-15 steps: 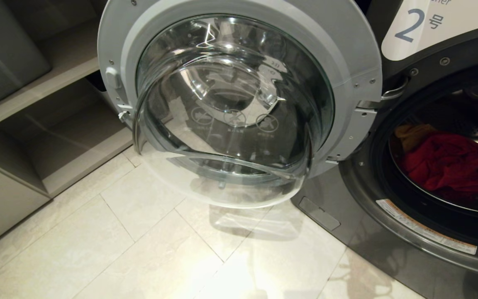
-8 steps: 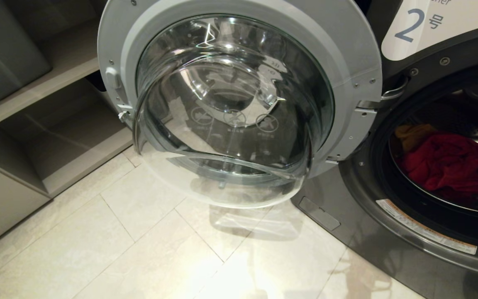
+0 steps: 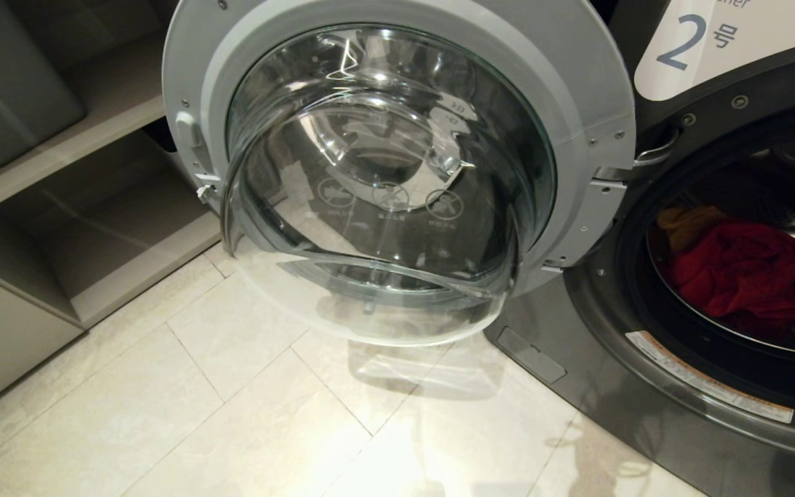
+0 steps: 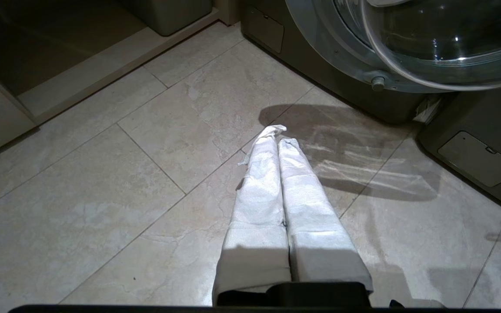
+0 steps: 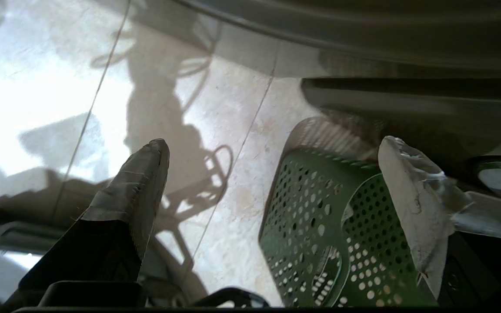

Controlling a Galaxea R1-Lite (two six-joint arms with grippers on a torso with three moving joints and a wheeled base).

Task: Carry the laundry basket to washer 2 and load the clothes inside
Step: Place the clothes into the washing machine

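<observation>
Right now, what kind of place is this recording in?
Probably a shared laundry room or laundromat: a front-loading washer labelled 2 with its door open, clothes in the drum, a green basket on the tile floor.

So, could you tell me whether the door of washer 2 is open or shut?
Open: the door stands swung aside, baring the drum of washer 2 with red clothes inside.
</observation>
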